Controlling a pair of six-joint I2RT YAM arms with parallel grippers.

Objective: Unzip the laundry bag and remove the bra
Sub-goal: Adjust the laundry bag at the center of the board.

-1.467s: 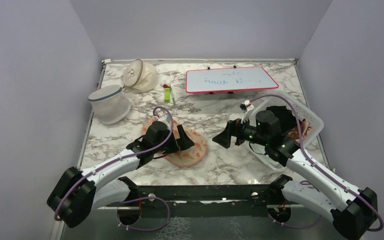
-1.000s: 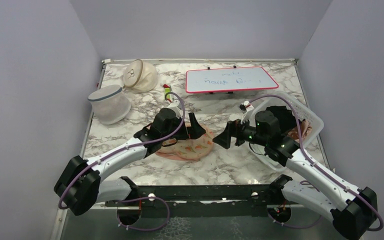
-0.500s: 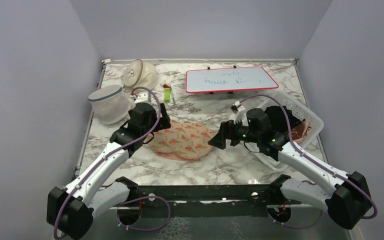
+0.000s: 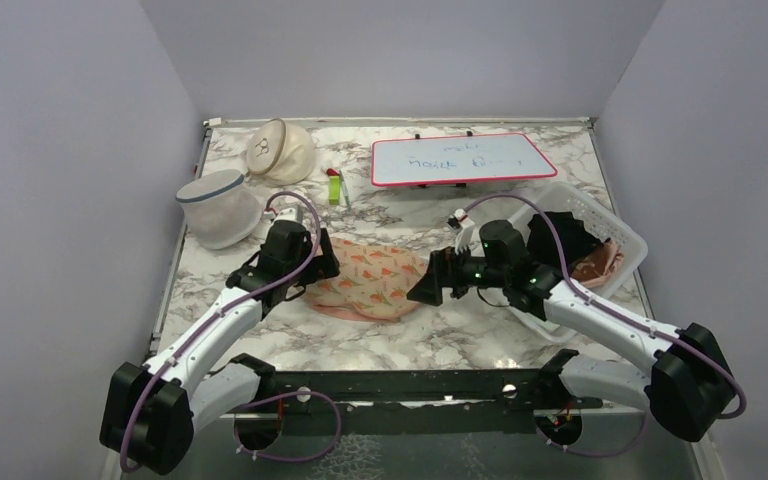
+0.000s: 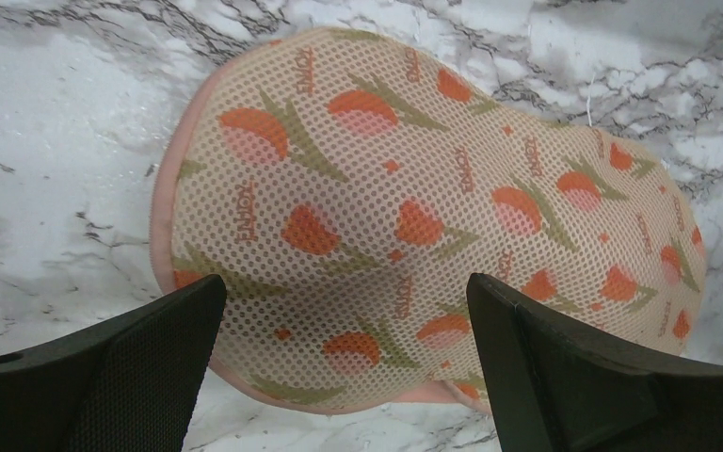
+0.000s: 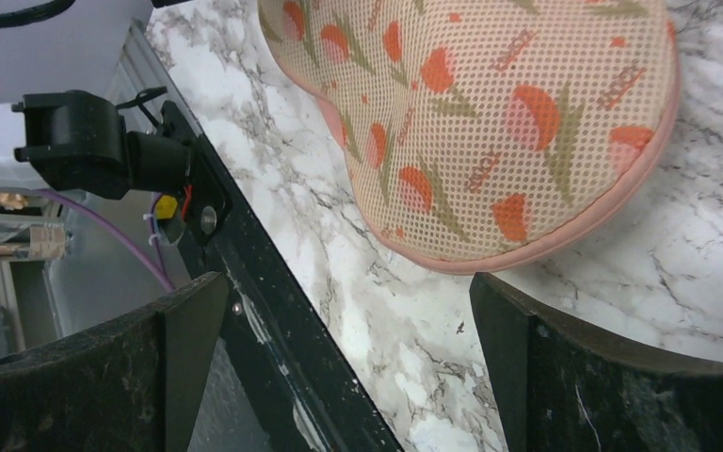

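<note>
While the bag (image 4: 365,282) lies flat on the table (image 4: 440,335) between the two arms, neither arm holds anything. The left fingers (image 5: 104,377) are spread wide and hang directly over the bag's left end, one finger on either side of the flower-printed mesh. The right fingers (image 6: 612,377) are also spread wide. They hang just beside the bag's right end, above bare marble near the table's front edge.

The bag appears closed. The bra is not visible and is presumably inside.

The step in hand is the approach for unzipping; no grip has been made. No zip pull shows in any view, only the pink piped rim, so its position cannot be told.

The next move calls for the following:
1. Locate the pull along the rim.
2. Pin the fabric close to the zip with one set of fingers.
3. Pinch the pull with the other set and draw it along the seam.

The mesh looks thin and slack, so it will probably bunch or slide on the marble unless it is held down.
</note>
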